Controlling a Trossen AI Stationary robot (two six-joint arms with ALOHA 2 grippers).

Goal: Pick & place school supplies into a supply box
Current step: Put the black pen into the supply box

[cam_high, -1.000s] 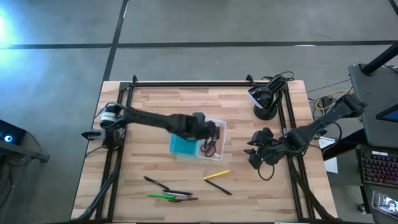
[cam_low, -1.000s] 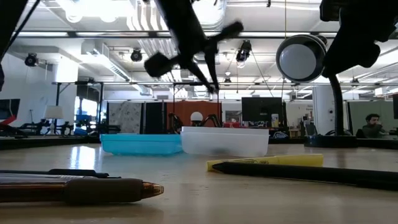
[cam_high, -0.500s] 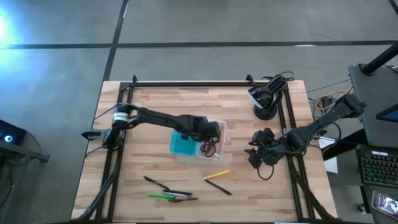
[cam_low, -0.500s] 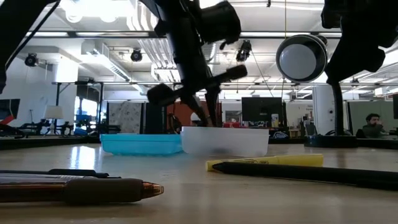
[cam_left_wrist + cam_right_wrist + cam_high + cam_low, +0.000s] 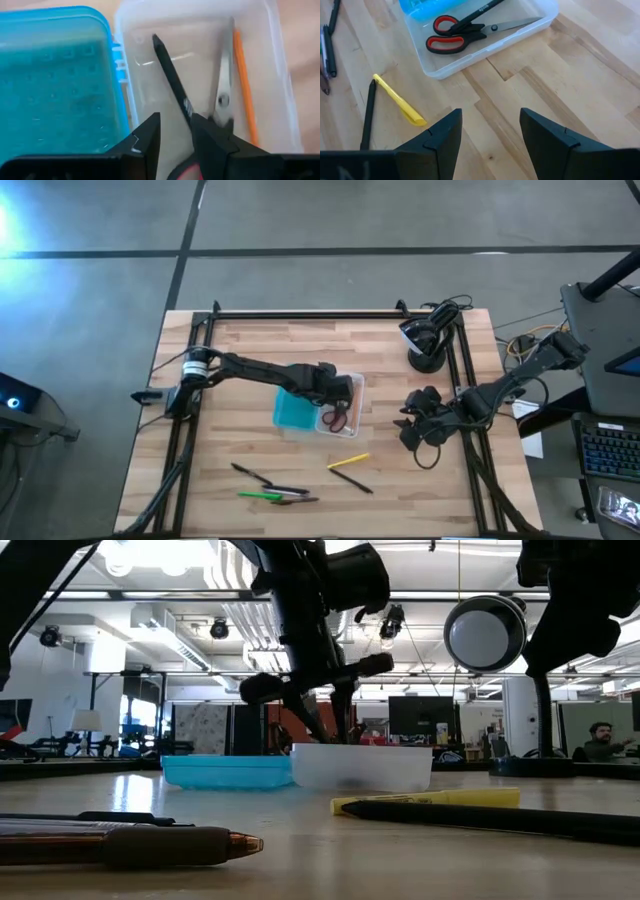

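The clear supply box (image 5: 342,406) stands mid-table, its teal lid (image 5: 293,413) lying open beside it on the left. Inside lie red-handled scissors (image 5: 222,95), an orange pencil (image 5: 244,85) and a black pen (image 5: 172,82). My left gripper (image 5: 175,137) points down into the box, open, with the pen's upper end on the scissors' handles below its fingers and the pen's tip on the box floor. A yellow pen (image 5: 350,461), a black pen (image 5: 353,480) and several more pens (image 5: 272,488) lie near the table's near edge. My right gripper (image 5: 414,426) waits open by the right edge. My left gripper comes at the black pen from above, fingers above its upper end (image 5: 189,114). The gap is wider than the pen, which lies below the fingers. The pen slants, tip (image 5: 155,39) down in the box.
A round lamp-like device on a black stand (image 5: 424,344) sits at the far right of the table with cables. Black frame rails run along the left, right and far edges. Bare wood shows between the box and the loose pens.
My left gripper has come down from above the box until its fingers reach into it, bringing the black pen down with it. Over the last half second the arm has hardly moved, and the low view shows its fingers standing a little wider apart.
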